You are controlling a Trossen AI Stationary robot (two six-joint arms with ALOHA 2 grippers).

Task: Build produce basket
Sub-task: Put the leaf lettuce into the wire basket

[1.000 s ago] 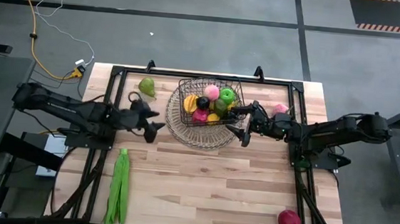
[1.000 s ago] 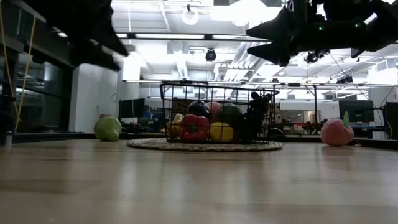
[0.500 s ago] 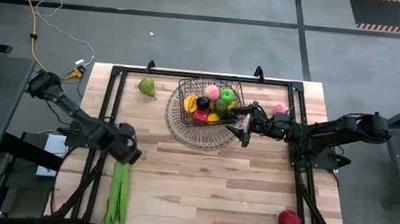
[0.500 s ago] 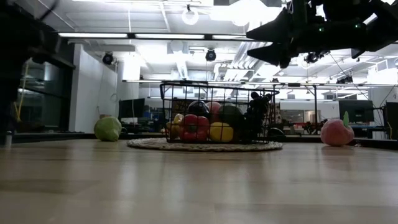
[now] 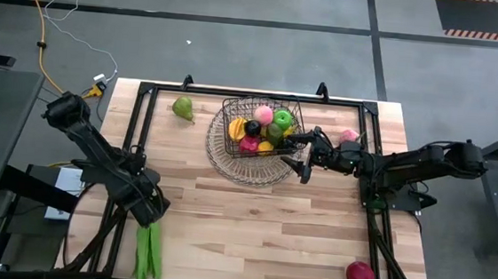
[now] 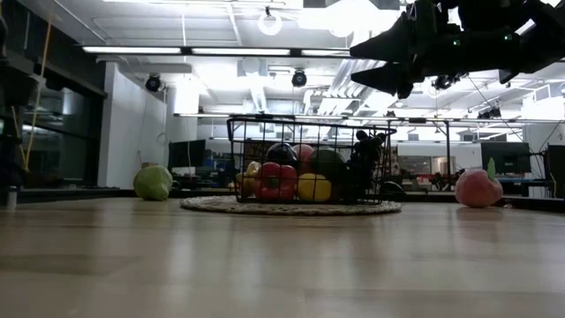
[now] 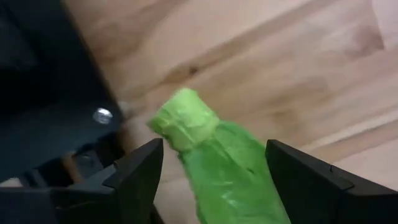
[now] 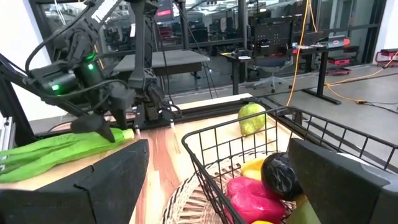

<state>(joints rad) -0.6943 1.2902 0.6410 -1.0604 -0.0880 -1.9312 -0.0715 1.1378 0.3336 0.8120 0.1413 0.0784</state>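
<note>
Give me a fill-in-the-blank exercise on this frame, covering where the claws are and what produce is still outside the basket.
1. The left claw, jaws open, is at the end of the ____ pods.
2. The right claw waits open beside the ____.
3. The pear lies on the table ____ the basket.
4. The red apple lies near the table's ____ corner on the right arm's side.

Missing words: green; basket; outside; front

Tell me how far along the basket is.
Several fruits already sit in the basket. The left gripper is open around the stem end of the green pods, not yet closed. The pear, pink piece and red apple remain on the table.
</note>
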